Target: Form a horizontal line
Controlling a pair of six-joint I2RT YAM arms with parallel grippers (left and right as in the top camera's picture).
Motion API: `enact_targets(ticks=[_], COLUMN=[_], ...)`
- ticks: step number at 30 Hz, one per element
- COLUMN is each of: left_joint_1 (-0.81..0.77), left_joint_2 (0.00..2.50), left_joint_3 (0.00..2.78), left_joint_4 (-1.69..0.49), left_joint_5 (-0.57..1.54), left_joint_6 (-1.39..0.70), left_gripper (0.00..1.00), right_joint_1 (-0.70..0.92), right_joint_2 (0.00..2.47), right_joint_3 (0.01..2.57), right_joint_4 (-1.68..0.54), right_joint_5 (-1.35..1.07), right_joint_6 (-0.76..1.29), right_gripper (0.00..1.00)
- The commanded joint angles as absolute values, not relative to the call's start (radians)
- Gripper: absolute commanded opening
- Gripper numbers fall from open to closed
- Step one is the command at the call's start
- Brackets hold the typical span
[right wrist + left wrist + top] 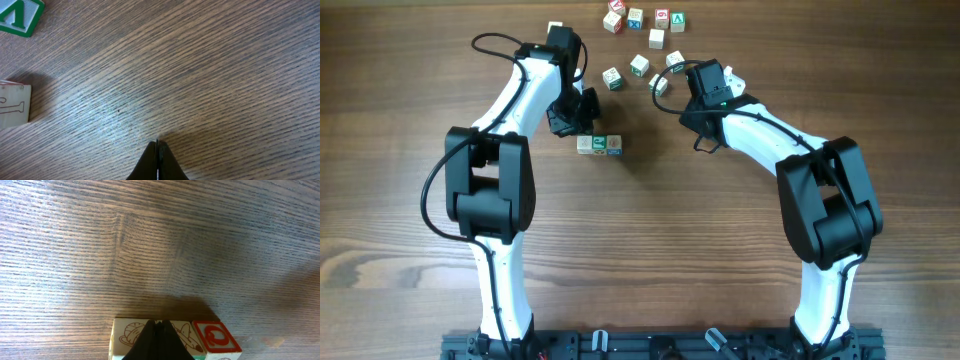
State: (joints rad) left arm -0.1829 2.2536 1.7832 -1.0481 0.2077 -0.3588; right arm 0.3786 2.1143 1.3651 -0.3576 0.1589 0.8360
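Wooden, light, rigid: a short row of three pale letter cubes (599,145), lying side by side.
Overhead, the row sits just beside my left gripper (577,118). Left wrist: its tips, clenched empty, are at the row's middle. Right wrist: right gripper (158,150) is clenched empty over the bare brown wooden table (225,75). I'd pinch opposite flat faces.

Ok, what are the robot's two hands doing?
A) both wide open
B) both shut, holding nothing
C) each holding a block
B: in the wrist views, the left hand and the right hand each have their fingertips closed together with nothing between them.
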Motion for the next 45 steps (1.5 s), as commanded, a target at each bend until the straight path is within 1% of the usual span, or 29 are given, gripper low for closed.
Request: enact_targets(ticks=[1,29,35,45], left_joint_1=[-0.188,-0.188,-0.188,-0.188], left_joint_2=[2.271,2.271,2.271,2.271], left_joint_3=[1.786,1.786,1.786,1.786], left_joint_4=[-1.052,-1.046,-1.014,-1.031], left_joint_5=[0.221,0.221,0.221,0.221], left_joint_6=[-0.375,-0.376,-0.413,-0.428], left_gripper=[0.04,0.04,0.04,0.04], right_joint_1=[0.367,0.367,0.367,0.367], right_joint_2=[2.152,2.152,2.152,2.152], right_joint_3=[1.32,1.32,1.32,1.32], right_joint_4=[-0.379,-0.379,-0.379,-0.379], right_joint_5=[0.18,0.183,0.183,0.184], right_joint_6=[0.837,0.838,0.838,0.838], right_gripper=[0.05,0.05,0.05,0.04])
